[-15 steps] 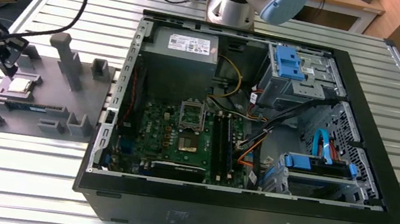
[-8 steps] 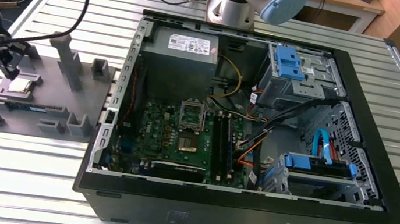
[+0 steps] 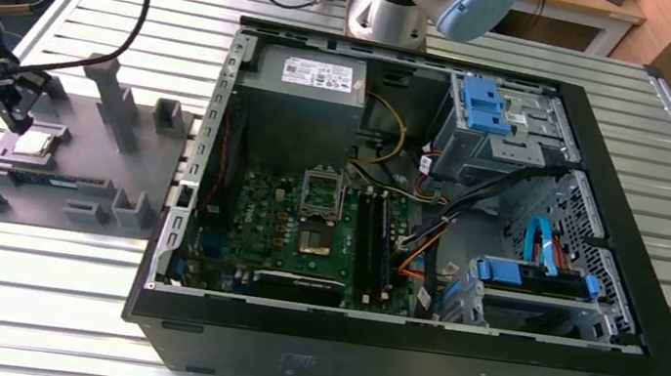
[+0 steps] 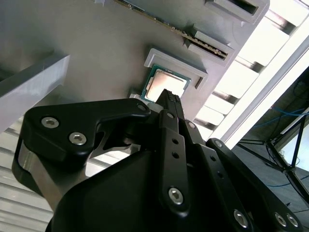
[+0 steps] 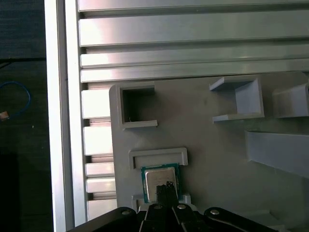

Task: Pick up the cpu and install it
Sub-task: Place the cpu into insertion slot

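Cpu (image 3: 34, 143) (image 4: 166, 82) (image 5: 157, 178) is lying flat, metal top up, in a shallow recess of the grey holder tray (image 3: 92, 144) (image 4: 96, 48) (image 5: 217, 145). The black claw (image 3: 17, 119) (image 4: 170, 96) (image 5: 167, 187) is hanging directly over it. In both wrist views its fingertips are showing drawn together and overlapping the chip's edge, gripping nothing; whether they are touching the chip cannot be told. A memory stick (image 3: 45, 177) is lying in the same tray, just beside the cpu. The tray is sitting on the slatted metal table (image 3: 138, 2), at the exterior view's left of the open computer case (image 3: 417, 357). Inside the case, the motherboard (image 3: 290, 231) is showing its socket frame (image 3: 322, 189), well apart from the cpu.
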Motion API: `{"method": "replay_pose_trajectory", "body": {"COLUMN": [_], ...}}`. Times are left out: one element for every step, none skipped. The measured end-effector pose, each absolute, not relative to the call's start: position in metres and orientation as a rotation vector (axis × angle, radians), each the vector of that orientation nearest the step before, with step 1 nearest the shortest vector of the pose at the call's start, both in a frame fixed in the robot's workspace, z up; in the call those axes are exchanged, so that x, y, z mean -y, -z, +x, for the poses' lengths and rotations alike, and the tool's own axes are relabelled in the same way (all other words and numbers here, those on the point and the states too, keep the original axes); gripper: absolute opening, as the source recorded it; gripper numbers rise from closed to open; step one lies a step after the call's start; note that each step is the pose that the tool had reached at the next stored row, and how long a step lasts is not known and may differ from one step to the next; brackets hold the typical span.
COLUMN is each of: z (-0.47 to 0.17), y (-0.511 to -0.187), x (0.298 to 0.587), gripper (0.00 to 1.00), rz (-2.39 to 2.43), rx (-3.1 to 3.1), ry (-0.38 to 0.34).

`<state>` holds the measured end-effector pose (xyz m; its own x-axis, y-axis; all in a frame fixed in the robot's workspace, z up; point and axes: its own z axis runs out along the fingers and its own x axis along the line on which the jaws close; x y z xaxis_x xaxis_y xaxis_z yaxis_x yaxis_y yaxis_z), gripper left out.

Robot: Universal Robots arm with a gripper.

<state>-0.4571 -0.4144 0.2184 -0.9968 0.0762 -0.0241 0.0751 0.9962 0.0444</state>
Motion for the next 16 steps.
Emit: {"method": "replay_pose_trajectory", "body": {"z": [-0.457, -0.457, -0.457, -0.457, -0.457, -0.457, -0.457, -0.457, -0.456, -0.456, -0.455, -0.455, -0.454, -0.454, -0.454, -0.454], "y": [-0.218, -0.217, -0.217, -0.216, -0.215, -0.214, -0.213, -0.213, -0.212, -0.211, -0.210, -0.209, -0.208, -0.207, -0.207, -0.206], "x": [0.414, 0.414, 0.414, 0.414, 0.414, 0.414, 0.414, 0.414, 0.414, 0.414, 0.414, 0.414, 0.414, 0.414, 0.414, 0.414], "gripper": [0.11, 0.11, 0.11, 0.11, 0.11, 0.11, 0.11, 0.11, 0.11, 0.11, 0.11, 0.11, 0.11, 0.11, 0.11, 0.11], "rz": [0.118, 0.118, 0.118, 0.118, 0.118, 0.118, 0.117, 0.115, 0.113, 0.112, 0.110, 0.108, 0.106, 0.105, 0.103, 0.102], "rx": [-3.112, -3.112, -3.113, -3.113, -3.113, -3.113, -3.113, -3.113, -3.113, -3.113, -3.113, -3.113, -3.113, -3.113, -3.114, -3.114], "ry": [-0.068, -0.068, -0.068, -0.068, -0.068, -0.068, -0.068, -0.068, -0.068, -0.068, -0.068, -0.068, -0.068, -0.068, -0.068, -0.067]}}
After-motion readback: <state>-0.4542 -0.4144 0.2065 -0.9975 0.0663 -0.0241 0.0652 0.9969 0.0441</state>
